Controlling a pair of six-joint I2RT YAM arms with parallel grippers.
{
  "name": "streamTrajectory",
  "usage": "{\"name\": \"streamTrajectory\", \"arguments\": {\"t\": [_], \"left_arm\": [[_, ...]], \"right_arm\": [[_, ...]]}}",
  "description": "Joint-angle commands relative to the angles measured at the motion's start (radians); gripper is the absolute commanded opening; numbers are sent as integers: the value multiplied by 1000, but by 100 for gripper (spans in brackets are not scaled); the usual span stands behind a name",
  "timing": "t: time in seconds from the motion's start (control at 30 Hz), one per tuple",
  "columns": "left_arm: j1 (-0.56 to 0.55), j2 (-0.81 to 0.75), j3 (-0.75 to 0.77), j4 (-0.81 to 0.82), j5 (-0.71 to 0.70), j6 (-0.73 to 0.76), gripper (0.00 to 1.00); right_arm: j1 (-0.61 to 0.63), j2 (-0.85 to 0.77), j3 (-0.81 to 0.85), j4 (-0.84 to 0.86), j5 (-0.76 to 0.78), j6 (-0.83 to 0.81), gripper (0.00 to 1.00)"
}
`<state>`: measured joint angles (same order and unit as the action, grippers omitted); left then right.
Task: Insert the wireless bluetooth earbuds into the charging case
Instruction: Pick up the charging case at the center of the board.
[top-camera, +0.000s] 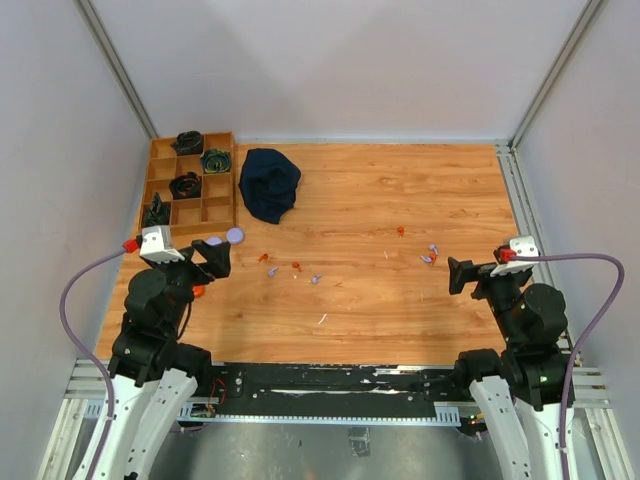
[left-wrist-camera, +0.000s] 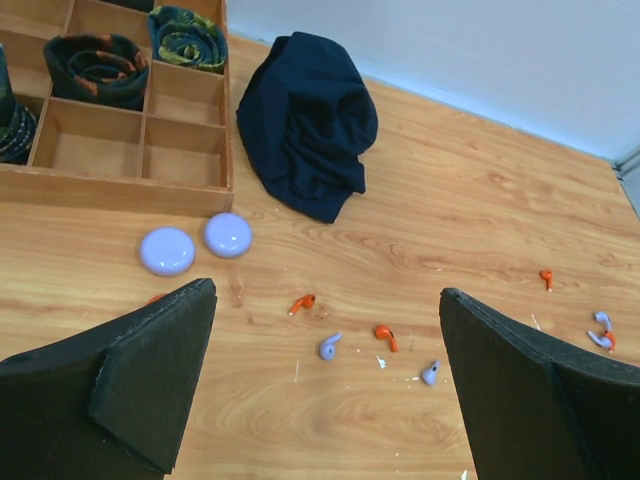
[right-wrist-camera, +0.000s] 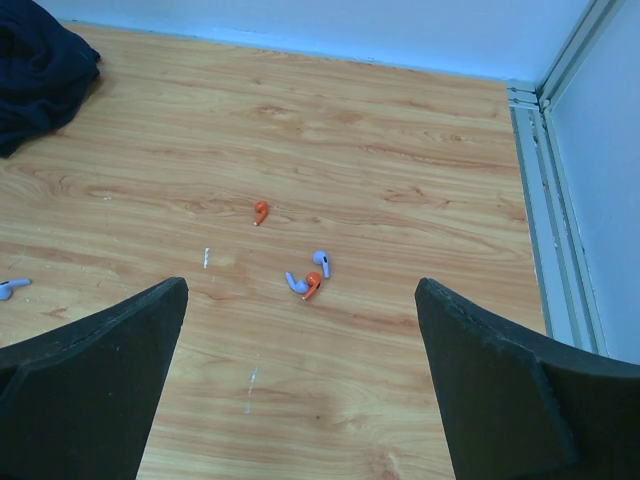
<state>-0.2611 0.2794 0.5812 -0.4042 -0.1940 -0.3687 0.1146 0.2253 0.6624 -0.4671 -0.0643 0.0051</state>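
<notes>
Several tiny earbuds lie scattered on the wooden table. In the left wrist view an orange earbud (left-wrist-camera: 301, 302), a lavender one (left-wrist-camera: 328, 347), another orange one (left-wrist-camera: 385, 336) and another lavender one (left-wrist-camera: 431, 373) lie between my open, empty left gripper's (left-wrist-camera: 328, 290) fingers, below it. Two round lavender discs (left-wrist-camera: 167, 250) sit to its left by the tray. My right gripper (right-wrist-camera: 302, 285) is open and empty above a cluster of two lavender earbuds (right-wrist-camera: 322, 262) and an orange one (right-wrist-camera: 313, 285); a lone orange earbud (right-wrist-camera: 260, 211) lies beyond. From above, the left gripper (top-camera: 215, 258) and right gripper (top-camera: 458, 275) hover near the table's sides.
A wooden divided tray (top-camera: 222, 190) with rolled dark items stands at the back left. A crumpled dark blue cloth (top-camera: 270, 183) lies beside it. A metal rail (right-wrist-camera: 545, 200) runs along the table's right edge. White walls enclose the table.
</notes>
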Motion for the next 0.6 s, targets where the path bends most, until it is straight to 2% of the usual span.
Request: {"name": "streamTrajectory", "arguments": {"t": [0.0,0.57], "left_arm": [[1,35,13,-6,-46,-33,99],[1,324,49,-153,-281,-298,99]], "right_arm": [[-17,-24,-5,36,-2,21,98],[50,-113,-25,28,79,33,99]]}}
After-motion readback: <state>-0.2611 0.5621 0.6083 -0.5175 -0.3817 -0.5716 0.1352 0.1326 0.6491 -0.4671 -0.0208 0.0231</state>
